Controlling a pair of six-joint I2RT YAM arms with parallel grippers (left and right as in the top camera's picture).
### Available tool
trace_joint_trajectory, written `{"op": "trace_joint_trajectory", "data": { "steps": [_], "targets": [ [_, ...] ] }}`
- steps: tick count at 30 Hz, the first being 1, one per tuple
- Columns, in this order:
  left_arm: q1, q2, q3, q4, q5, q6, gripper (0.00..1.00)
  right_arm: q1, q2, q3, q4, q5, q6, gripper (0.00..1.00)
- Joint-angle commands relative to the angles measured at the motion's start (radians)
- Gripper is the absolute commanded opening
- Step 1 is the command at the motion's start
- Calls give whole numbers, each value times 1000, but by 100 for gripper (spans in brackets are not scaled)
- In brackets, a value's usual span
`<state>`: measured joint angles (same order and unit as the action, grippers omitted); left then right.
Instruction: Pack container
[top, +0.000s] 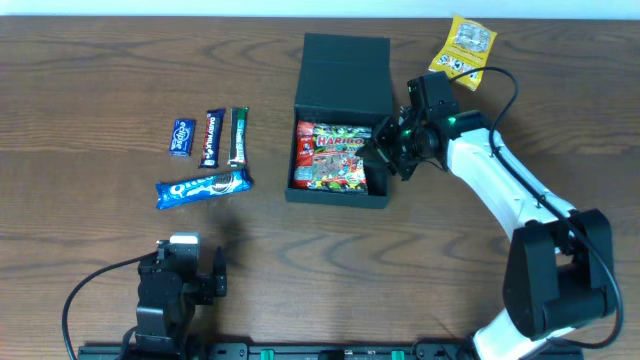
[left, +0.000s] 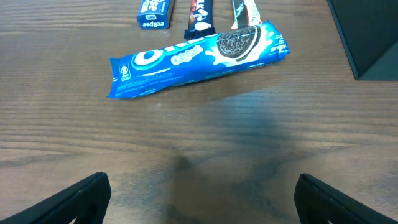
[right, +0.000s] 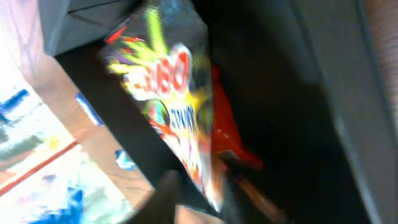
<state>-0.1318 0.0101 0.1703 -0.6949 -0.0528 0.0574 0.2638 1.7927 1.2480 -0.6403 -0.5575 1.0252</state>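
Note:
The container (top: 340, 70), a dark box with its flap lid standing open at the back, sits mid-table. A colourful Haribo packet (top: 330, 155) lies inside it. My right gripper (top: 385, 155) hovers at the box's right wall, over the packet's edge. In the right wrist view everything is blurred: the Haribo packet (right: 168, 93) runs down to my right gripper (right: 211, 205), and how far the jaws stand apart is unclear. My left gripper (left: 202, 199) stands wide open over bare table at the front left, with nothing between its fingers.
An Oreo pack (top: 203, 187) (left: 199, 57) lies left of the box. Behind it lie an eclipse pack (top: 181, 136), a dark bar (top: 213, 137) and a third bar (top: 237, 135). A yellow packet (top: 463, 50) rests at the back right.

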Motion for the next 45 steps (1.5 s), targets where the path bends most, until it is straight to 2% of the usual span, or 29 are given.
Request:
{"op": "trace_joint_trajectory", "data": {
  "steps": [1,4,6,9,12,14,16,17,18,20,24,33,45],
  "targets": [
    [0,-6,-9,-19,-6,14,95,-2,-39,31,-32,66,-80,40],
    [0,-6,-9,-18,-6,14,95,0,-88,87,-105,157,-137,61],
    [0,-6,-9,-18,-6,14,95,5,-131,132,-157,231,-182,68],
    [0,-6,-9,-19,-6,14,95,27,-186,178,-175,293,-276,70],
    [0,-6,-9,-19,-6,14,96,74,-209,200,-171,338,-367,78],
    [0,-6,-9,-18,-6,14,95,119,-208,202,-172,379,-407,78],
    [0,-6,-9,-18,-6,14,95,164,-191,202,-172,420,-442,72],
    [0,-6,-9,-18,-6,14,95,181,-180,202,-171,437,-451,59],
    [0,-6,-9,-18,-6,14,95,198,-166,202,-171,458,-458,36],
    [0,-6,-9,-19,-6,14,95,215,-138,202,-171,473,-481,16],
    [0,-6,-9,-18,-6,14,95,229,-54,202,-171,470,-547,1],
    [0,-6,-9,-18,-6,14,95,262,72,202,-86,394,-751,1],
    [0,-6,-9,-19,-6,14,95,265,189,202,-39,335,-806,1]
  ]
}}
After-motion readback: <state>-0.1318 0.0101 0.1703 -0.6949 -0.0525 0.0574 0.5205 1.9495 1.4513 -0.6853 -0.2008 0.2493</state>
